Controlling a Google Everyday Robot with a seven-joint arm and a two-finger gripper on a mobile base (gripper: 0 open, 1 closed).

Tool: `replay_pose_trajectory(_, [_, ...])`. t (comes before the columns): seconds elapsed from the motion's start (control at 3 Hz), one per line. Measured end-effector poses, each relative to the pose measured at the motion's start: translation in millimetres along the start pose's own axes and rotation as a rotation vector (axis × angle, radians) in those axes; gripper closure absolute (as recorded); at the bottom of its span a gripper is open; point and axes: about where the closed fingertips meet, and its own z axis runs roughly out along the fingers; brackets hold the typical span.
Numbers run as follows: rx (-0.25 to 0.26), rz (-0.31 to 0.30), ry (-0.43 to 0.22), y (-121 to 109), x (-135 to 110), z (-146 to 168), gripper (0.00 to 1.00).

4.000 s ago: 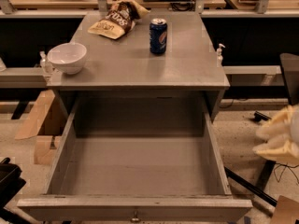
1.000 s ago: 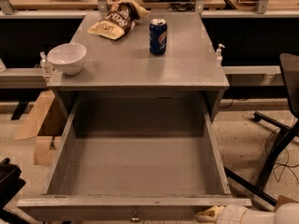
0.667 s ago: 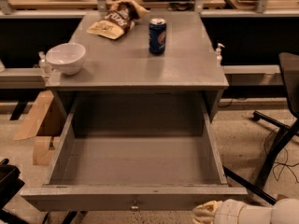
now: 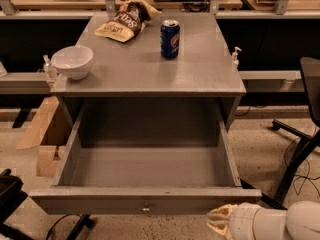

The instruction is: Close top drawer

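The top drawer [image 4: 145, 201] is a wide, deep grey box pulled far out of the grey cabinet; it is empty inside, and its flat front panel has one small round knob [image 4: 146, 207] in the centre. My gripper [image 4: 219, 221] is at the bottom right, a cream-coloured tip on a white arm, just below and in front of the right end of the drawer's front panel. Whether it touches the panel is unclear.
On the cabinet top [image 4: 150, 66] stand a white bowl [image 4: 73, 61], a chip bag [image 4: 122, 23] and a blue soda can [image 4: 169, 39]. A black office chair [image 4: 305, 134] is at the right, cardboard [image 4: 42, 134] at the left, a dark object [image 4: 10, 199] bottom left.
The arm came in from the right and now sits low at the drawer's front right corner. The drawer front has moved slightly back toward the cabinet.
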Motion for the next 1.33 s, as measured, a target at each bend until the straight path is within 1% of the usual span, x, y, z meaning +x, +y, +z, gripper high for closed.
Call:
replay_pose_trajectory(0.33, [0.011, -0.025, 0.001, -27.6, -9.4, 11.8, 1.00])
replay_pose_trajectory(0.67, [0.015, -0.031, 0.003, -31.8, -11.9, 13.4, 1.00])
replay_pose_trajectory(1.0, [0.019, -0.057, 0.007, -59.0, -28.1, 25.0, 1.00])
replay_pose_trajectory(1.33, [0.033, -0.076, 0.017, -87.7, -42.7, 32.6, 1.00])
